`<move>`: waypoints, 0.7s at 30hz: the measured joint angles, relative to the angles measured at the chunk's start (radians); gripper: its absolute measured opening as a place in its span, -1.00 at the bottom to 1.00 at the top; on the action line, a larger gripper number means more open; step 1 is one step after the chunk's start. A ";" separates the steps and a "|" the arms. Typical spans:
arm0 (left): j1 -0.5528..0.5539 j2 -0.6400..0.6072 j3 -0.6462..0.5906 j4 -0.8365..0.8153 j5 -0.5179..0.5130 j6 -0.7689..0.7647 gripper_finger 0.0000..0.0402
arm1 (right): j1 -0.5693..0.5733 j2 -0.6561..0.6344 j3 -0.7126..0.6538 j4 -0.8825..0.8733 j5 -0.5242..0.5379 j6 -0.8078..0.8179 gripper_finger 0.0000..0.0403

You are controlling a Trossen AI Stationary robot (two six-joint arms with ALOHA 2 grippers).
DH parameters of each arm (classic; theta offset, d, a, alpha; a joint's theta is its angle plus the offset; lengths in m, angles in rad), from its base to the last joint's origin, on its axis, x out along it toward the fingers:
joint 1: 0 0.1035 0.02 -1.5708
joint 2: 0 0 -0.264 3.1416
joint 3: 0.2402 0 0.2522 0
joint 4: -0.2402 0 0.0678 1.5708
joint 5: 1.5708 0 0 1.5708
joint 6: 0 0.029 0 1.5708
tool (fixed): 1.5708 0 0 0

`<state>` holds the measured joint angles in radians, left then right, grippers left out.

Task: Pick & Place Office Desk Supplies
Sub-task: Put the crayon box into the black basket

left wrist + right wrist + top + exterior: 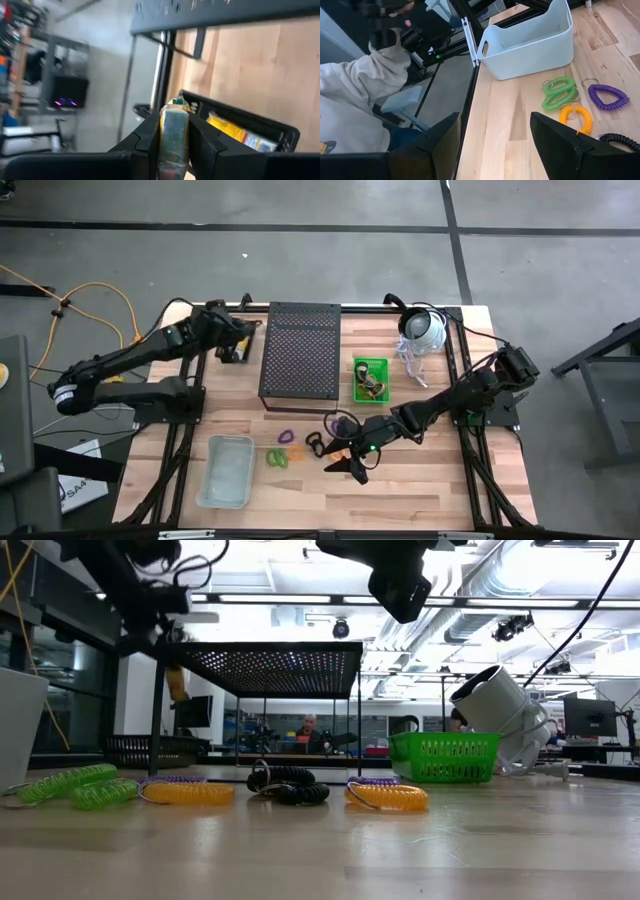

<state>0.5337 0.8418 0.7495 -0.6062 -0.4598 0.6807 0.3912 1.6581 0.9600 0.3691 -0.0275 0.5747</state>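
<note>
The left gripper (172, 137) sits at roughly 10 o'clock on the bench (440, 490), beside the black mesh stand (300, 350). Its fingers (147, 137) are clamped on a small yellow-and-white packet (173, 131), above a black tray (260, 125) containing another yellow packet (232, 131).

The right gripper (357, 465) hovers at about 6 o'clock of the stand, fingers (557, 137) partly open with nothing between them.

The coil loops lie in a loose row near the front edge: green loop (559, 93), purple loop (607, 96), orange loop (576, 117), black loop (290, 785).

A white bin (527, 42) stands at 7 o'clock. A green basket (370, 379) sits at 3 o'clock of the stand, with a white dome device (424, 328) behind it.
</note>
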 joint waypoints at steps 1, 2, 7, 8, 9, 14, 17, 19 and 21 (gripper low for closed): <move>0.033 0.003 -0.004 0.000 0.026 0.000 -0.63 | 0.000 0.000 0.000 0.000 0.000 0.000 0.14; 0.060 0.006 -0.009 0.006 0.051 0.000 -0.63 | 0.000 0.000 0.000 -0.001 0.000 -0.001 0.14; 0.172 0.032 -0.055 0.060 0.141 0.074 -0.63 | 0.000 0.000 0.000 -0.019 -0.001 -0.004 0.14; 0.188 0.039 -0.068 0.082 0.161 0.096 -0.63 | 0.000 0.000 0.000 -0.020 -0.001 -0.004 0.14; 0.201 0.049 -0.079 0.099 0.176 0.113 -0.63 | 0.000 0.000 0.000 -0.021 -0.001 -0.004 0.14; 0.237 0.111 -0.100 0.148 0.201 0.161 -0.63 | 0.000 0.000 0.000 -0.022 -0.001 -0.004 0.14; 0.244 0.152 -0.100 0.149 0.200 0.161 -0.63 | 0.000 0.000 0.000 -0.022 -0.008 -0.004 0.14; 0.244 0.176 -0.100 0.150 0.200 0.161 -0.63 | 0.000 0.000 0.000 -0.022 -0.015 -0.004 0.14; 0.244 0.196 -0.100 0.151 0.200 0.161 -0.63 | 0.000 0.000 0.000 -0.023 -0.015 -0.004 0.14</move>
<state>0.7780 1.0375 0.6491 -0.4556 -0.2600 0.8413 0.3912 1.6585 0.9600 0.3466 -0.0429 0.5703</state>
